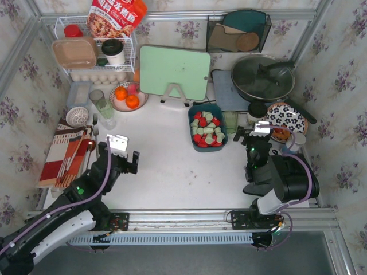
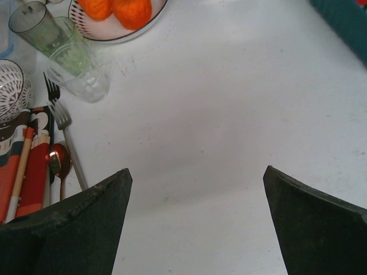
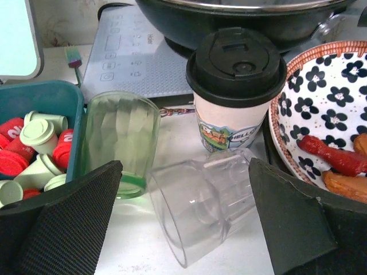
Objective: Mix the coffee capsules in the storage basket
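The left pincer (image 2: 196, 171) hangs over the white desk (image 1: 166, 172), fingers spread wide, holding nothing. Right of centre, red and mint coffee capsules (image 1: 207, 129) fill the teal storage basket (image 1: 207, 106). The right pincer (image 3: 184, 165), likewise agape and empty, faces a toppled clear glass (image 3: 200, 212) right of the basket.

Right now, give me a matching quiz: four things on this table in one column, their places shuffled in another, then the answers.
1 capsules
2 oranges
3 sausages
4 pan

A on the flowered plate
B on the cooktop
C in the teal basket
D on the dish left of the green board

Pairs: 1-C, 2-D, 3-A, 4-B
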Robot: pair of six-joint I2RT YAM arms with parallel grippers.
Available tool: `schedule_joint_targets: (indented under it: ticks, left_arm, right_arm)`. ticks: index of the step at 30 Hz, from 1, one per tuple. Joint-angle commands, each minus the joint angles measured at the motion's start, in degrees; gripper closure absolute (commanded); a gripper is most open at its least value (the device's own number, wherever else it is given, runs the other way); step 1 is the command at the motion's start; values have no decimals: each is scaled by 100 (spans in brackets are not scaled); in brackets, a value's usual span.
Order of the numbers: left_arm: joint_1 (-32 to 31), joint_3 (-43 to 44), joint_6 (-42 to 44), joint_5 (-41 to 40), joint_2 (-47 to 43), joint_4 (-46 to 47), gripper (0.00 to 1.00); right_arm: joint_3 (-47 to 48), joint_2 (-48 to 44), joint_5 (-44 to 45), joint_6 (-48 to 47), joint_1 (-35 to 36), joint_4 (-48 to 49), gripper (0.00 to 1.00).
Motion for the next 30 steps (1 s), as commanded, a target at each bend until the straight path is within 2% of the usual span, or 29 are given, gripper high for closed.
schedule_joint_targets:
  ticks: [1, 4, 9, 12, 16, 19, 21, 22, 24, 28, 30]
  left_arm:
    - [1, -105, 366, -372, 296, 489, 1]
    - [9, -245, 598, -700, 533, 777, 1]
    - [91, -741, 774, -1764, 883, 1625, 1]
    - [453, -1117, 872, -2173, 1059, 2286, 1]
    - [1633, -1522, 516, -1522, 1643, 2875, 1]
    - [2312, -1271, 153, -1412, 2321, 2852, 1]
    - [2412, -1258, 669, -1666, 2944, 3575, 1]
    - [2462, -1261, 1069, -1531, 3239, 3971, 1]
    - [2587, -1076, 1579, -1090, 3838, 4481, 1]
    - [2838, -351, 1832, 91, 4772, 4409, 1]
    - [2839, -401, 2076, 865, 4971, 5157, 1]
  right_arm:
    - [21, -12, 29, 194, -12, -186, 0]
    - [21, -6, 25, 194, -17, -176, 0]
    - [24, -2, 33, 194, -14, -171, 0]
    - [22, -1, 32, 194, -10, -166, 0]
    - [21, -7, 33, 185, -1, -168, 0]
    - [14, -10, -44, 158, -8, -173, 0]
    - [16, -9, -203, 93, -2, -171, 0]
    - [14, -12, -216, 89, -1, -180, 0]
    - [13, -17, -220, 88, -1, -175, 0]
    - [19, -14, -223, 88, -2, -181, 0]
    - [12, -11, -223, 88, -2, -180, 0]
